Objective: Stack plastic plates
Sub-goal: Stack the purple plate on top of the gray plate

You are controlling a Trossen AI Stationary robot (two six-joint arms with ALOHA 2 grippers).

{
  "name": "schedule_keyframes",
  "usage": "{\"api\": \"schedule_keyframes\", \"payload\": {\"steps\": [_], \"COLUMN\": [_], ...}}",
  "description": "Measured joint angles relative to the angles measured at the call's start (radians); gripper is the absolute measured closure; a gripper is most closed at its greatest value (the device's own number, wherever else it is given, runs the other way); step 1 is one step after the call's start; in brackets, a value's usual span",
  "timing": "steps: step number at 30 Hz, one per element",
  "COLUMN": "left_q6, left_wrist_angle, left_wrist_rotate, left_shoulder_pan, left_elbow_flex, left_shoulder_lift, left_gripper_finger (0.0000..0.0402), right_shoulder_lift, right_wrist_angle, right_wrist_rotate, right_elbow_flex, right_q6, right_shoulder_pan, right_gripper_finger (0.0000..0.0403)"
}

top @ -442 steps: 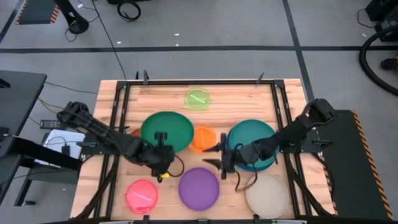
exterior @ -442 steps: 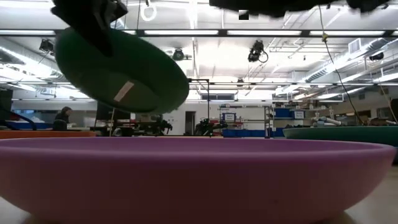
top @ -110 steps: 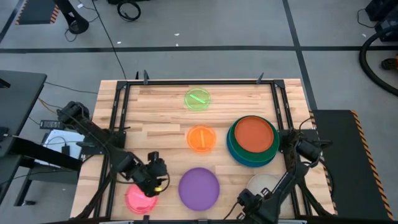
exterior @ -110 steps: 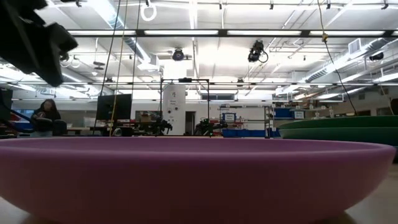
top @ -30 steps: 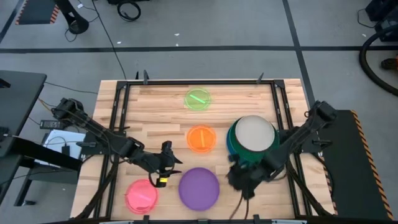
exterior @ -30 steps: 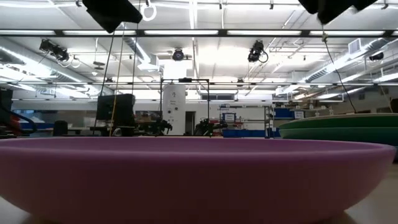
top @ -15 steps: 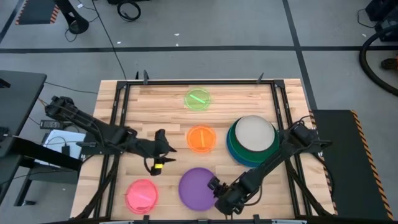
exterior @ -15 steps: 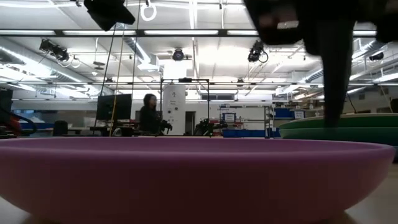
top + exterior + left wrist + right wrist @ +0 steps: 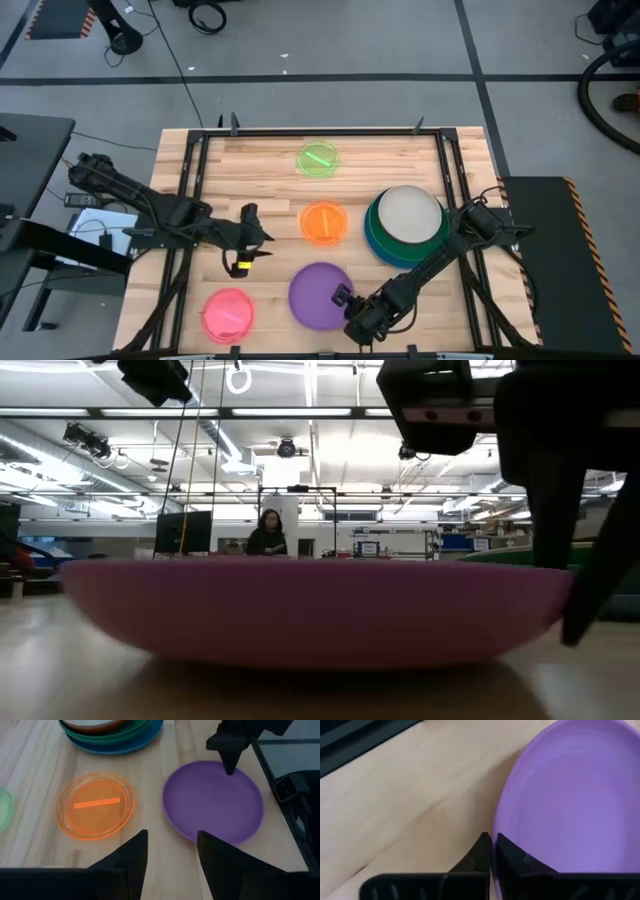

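Far left of the table, the pink plate [image 9: 229, 315] sits alone near the front edge, untouched. Just above it my left gripper [image 9: 245, 223] hovers over bare wood, fingers spread apart and holding nothing; it has risen a little over the last second.

Moving across: the lime green plate [image 9: 318, 159] lies toward the back, the orange plate [image 9: 324, 222] sits mid-table, both waiting their turn.

Now the action. The purple plate [image 9: 320, 295] lies near the front, and my right gripper [image 9: 345, 297] has swung down from the stack to its right-hand rim. The fingers [image 9: 485, 851] are pinched nearly together on that edge, and I reckon I have hold of it: half a second ago the plate filled the low view from side to side and sat flat, and now it has pulled back and looks lifted at one side. So the purple plate is coming up.

At the right, the stack [image 9: 404, 226] stands with the beige plate [image 9: 408, 211] on top, teal and blue rims showing beneath. It went on within the last few seconds. Purple should follow, then the three small ones.
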Motion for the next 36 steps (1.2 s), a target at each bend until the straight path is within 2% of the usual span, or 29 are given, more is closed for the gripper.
{"api": "schedule_keyframes", "payload": {"steps": [3, 6, 8, 10, 13, 15, 19, 23, 26, 30, 34, 36], "left_q6": [0.012, -0.003, -0.028, -0.063, -0.065, -0.040, -0.019, -0.048, -0.075, -0.099, -0.126, -0.131], "left_wrist_angle": [-0.022, -0.056, -0.087, -0.075, -0.058, -0.044, -0.020, -0.033, -0.044, -0.060, -0.107, -0.115], "left_wrist_rotate": [-0.046, -0.085, -0.096, -0.098, -0.100, -0.110, -0.118, -0.119, -0.121, -0.138, -0.177, -0.183], "left_shoulder_pan": [0.001, 0.001, 0.000, -0.011, -0.046, -0.068, -0.096, -0.132, -0.168, -0.205, -0.213, -0.203], "left_elbow_flex": [0.001, 0.000, 0.000, -0.002, -0.003, -0.003, -0.003, -0.004, -0.004, -0.004, -0.004, -0.004], "left_shoulder_lift": [-0.040, -0.088, -0.116, -0.127, -0.115, -0.092, -0.051, -0.031, -0.032, -0.035, -0.040, -0.042], "left_gripper_finger": [0.0225, 0.0225, 0.0225, 0.0225, 0.0225, 0.0225, 0.0225, 0.0225, 0.0225, 0.0225, 0.0225, 0.0225], "right_shoulder_lift": [-0.005, -0.053, -0.122, -0.193, -0.311, -0.399, -0.556, -0.675, -0.731, -0.748, -0.748, -0.748], "right_wrist_angle": [-0.049, -0.227, -0.383, -0.557, -0.800, -0.897, -0.894, -0.793, -0.710, -0.668, -0.692, -0.684], "right_wrist_rotate": [0.035, 0.110, 0.162, 0.230, 0.294, 0.306, 0.280, 0.196, 0.124, 0.074, 0.020, 0.031], "right_elbow_flex": [0.017, 0.078, 0.110, 0.111, 0.061, -0.003, -0.208, -0.411, -0.491, -0.507, -0.423, -0.359], "right_q6": [0.017, 0.082, 0.213, 0.411, 0.716, 0.871, 1.018, 1.041, 1.046, 1.031, 1.014, 0.975], "right_shoulder_pan": [0.012, 0.031, 0.036, 0.025, -0.004, -0.027, -0.097, -0.182, -0.215, -0.221, -0.227, -0.226], "right_gripper_finger": [0.0387, 0.0391, 0.0391, 0.0391, 0.0391, 0.0391, 0.0391, 0.0391, 0.0389, 0.0355, 0.0308, 0.0287]}}
